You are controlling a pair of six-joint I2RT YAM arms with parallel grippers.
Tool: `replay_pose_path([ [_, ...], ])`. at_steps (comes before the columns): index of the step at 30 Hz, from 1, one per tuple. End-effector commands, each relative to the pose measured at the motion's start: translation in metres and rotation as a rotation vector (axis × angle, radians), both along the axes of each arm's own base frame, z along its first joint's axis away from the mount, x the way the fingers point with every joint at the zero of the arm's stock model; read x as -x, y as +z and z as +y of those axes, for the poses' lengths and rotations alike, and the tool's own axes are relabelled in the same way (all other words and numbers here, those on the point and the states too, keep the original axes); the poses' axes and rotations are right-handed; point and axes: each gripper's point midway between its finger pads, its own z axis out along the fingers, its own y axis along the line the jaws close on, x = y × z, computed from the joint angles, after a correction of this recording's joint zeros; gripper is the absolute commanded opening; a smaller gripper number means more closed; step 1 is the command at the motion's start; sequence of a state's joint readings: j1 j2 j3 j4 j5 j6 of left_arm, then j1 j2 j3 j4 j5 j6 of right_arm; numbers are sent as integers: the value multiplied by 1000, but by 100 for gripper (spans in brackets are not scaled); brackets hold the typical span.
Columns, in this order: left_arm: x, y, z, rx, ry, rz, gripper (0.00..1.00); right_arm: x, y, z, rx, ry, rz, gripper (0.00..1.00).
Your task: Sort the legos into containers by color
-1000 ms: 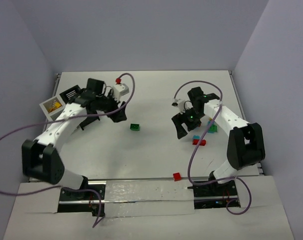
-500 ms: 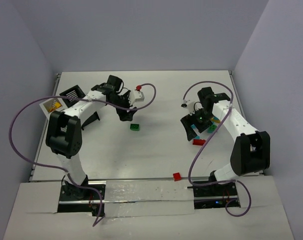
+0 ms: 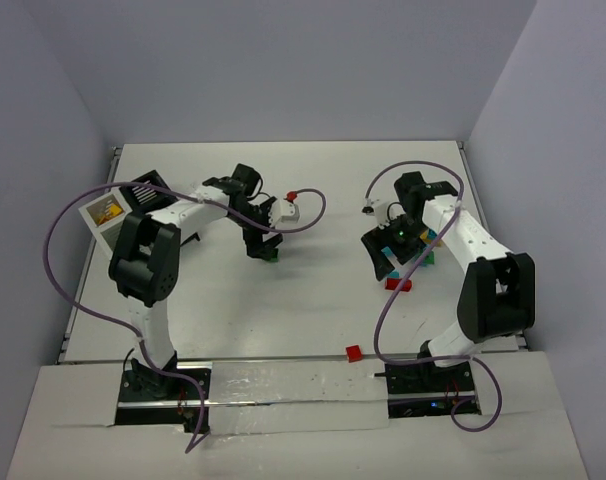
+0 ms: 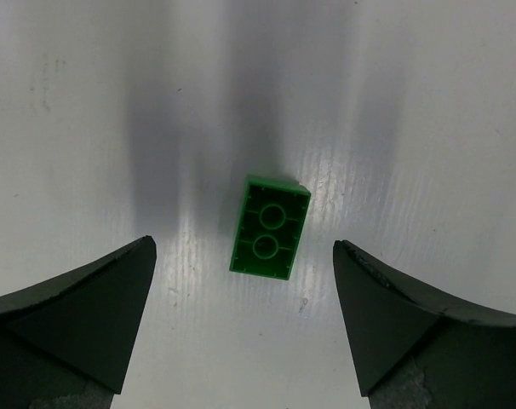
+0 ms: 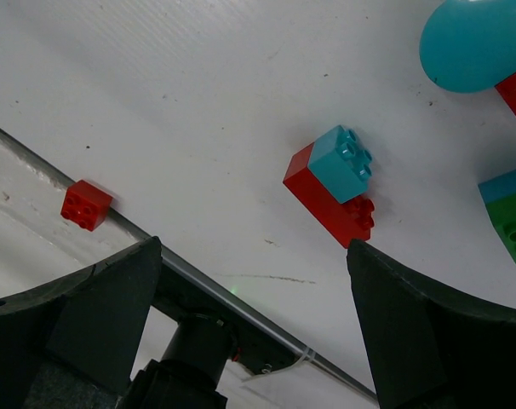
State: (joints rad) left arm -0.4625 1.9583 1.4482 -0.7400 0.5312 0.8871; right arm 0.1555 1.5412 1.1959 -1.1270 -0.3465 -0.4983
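A green lego (image 4: 271, 227) lies with its hollow underside up on the white table, just ahead of and between the fingertips of my open, empty left gripper (image 4: 243, 244). In the top view the left gripper (image 3: 257, 238) hangs over this green lego (image 3: 270, 254). My right gripper (image 5: 254, 247) is open and empty above a red lego with a teal lego stuck on it (image 5: 330, 183). That pair also shows in the top view (image 3: 398, 284), below the right gripper (image 3: 388, 256). The containers (image 3: 116, 207) stand at the far left.
A small red lego (image 5: 86, 204) lies at the table's near edge, also in the top view (image 3: 354, 352). A green-and-blue lego (image 5: 512, 213), a teal round piece (image 5: 475, 38) and more legos (image 3: 424, 252) sit by the right arm. Purple cables loop off both arms.
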Motion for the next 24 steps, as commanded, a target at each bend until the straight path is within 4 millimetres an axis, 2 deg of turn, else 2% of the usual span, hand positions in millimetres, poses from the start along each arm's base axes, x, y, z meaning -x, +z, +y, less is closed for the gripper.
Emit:
replay_pose_path([
  [1,3,-9,-13,20,-39,-34,95,-6,8,-7,19,9,-11,96],
  [4,4,-18,-15,3,-37,-71,95,-8,8,-8,25,10,-10,96],
  [7,-8,-23,-18,-12,-19,-146,93,-10,7,-10,33,15,-7,96],
  [9,-13,-31,-17,-32,-3,-171,87,-11,7,-10,37,20,-5,96],
  [11,-22,-32,-16,-35,18,-209,76,-13,8,-12,39,21,-4,96],
  [12,-22,-33,-16,-37,25,-215,67,-13,7,-12,40,22,-2,96],
  [13,-24,-31,-16,-33,31,-222,67,-13,7,-12,37,23,0,96],
  [14,-25,-27,-16,-27,37,-232,53,-13,7,-12,36,26,3,96],
  [16,-23,-26,-16,-25,40,-233,41,-13,6,-11,31,30,8,96],
  [18,-19,-15,-13,-19,45,-242,19,-14,4,-10,25,39,11,96],
  [20,-11,-9,-10,-19,51,-219,6,-17,4,-7,12,44,5,96],
  [21,-8,7,-8,-1,70,-218,0,-20,5,-5,-2,48,-1,96],
  [23,-5,30,-5,44,111,-188,0,-26,7,0,-25,51,-15,96],
  [24,-4,48,-1,82,158,-146,0,-30,8,3,-39,50,-26,96],
])
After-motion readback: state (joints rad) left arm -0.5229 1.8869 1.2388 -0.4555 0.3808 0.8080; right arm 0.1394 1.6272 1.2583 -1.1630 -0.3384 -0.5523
